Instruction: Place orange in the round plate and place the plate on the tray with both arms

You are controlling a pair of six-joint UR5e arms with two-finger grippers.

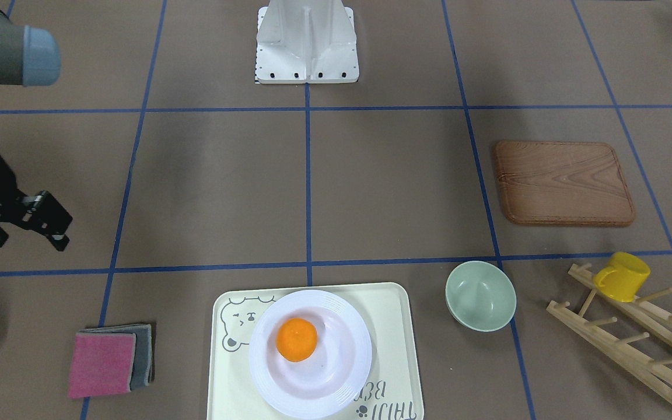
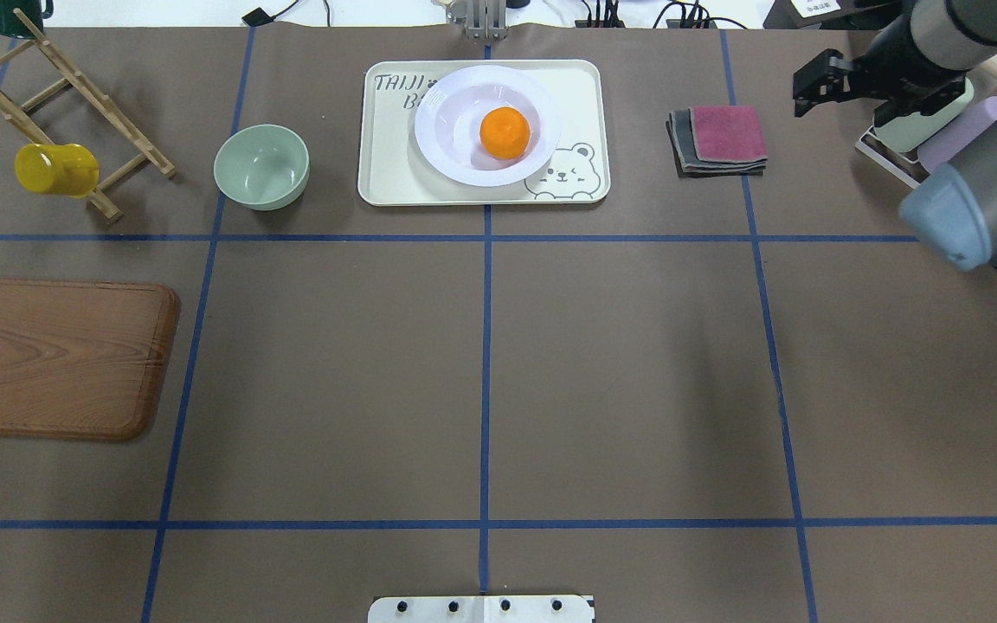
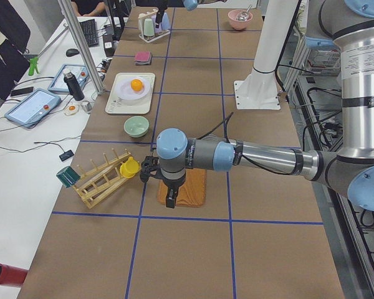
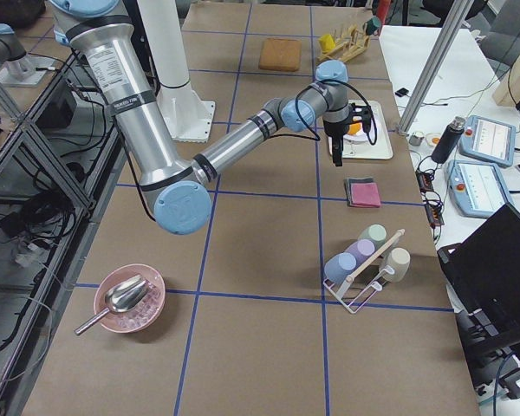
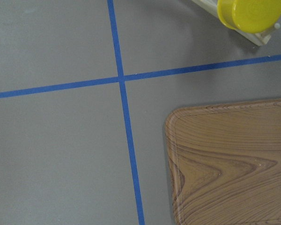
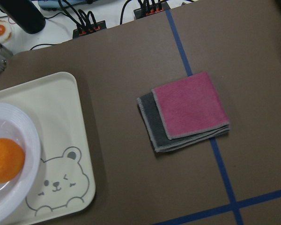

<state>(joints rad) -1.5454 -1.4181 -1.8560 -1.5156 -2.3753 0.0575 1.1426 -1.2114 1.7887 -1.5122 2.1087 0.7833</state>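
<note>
Evidently the work was complete. The orange [image 2: 504, 132] lay in the sunken centre of the round plate [image 2: 447, 95], and the plate stood on the tray [image 2: 395, 177], toward the tray's far edge and partly over the lettering and the bear drawing.

Jaw state: the right gripper [image 1: 27, 234] hung to the right of the tray, above the folded cloths [image 2: 719, 138]. Its jaws appeared apart, with nothing between them. The left gripper [image 3: 170, 194] showed only in the left side view, and its jaws were open.

Hazards, as judged:
- A low retreat of the right arm could catch the cloths or the tray's right end. A knock there would shift the plate and set the orange rolling.
- The left gripper hung over the wooden board [image 2: 57, 359], near the yellow mug [image 2: 53, 169] on the wooden rack [image 2: 74, 95]. A sideways move lower down could strike the mug.

View differences: the overhead view showed the whole layout but no left arm. Only the left side view placed that arm. The right wrist camera showed the bear drawing and the cloths close up, with the orange cut at the frame edge.
</note>
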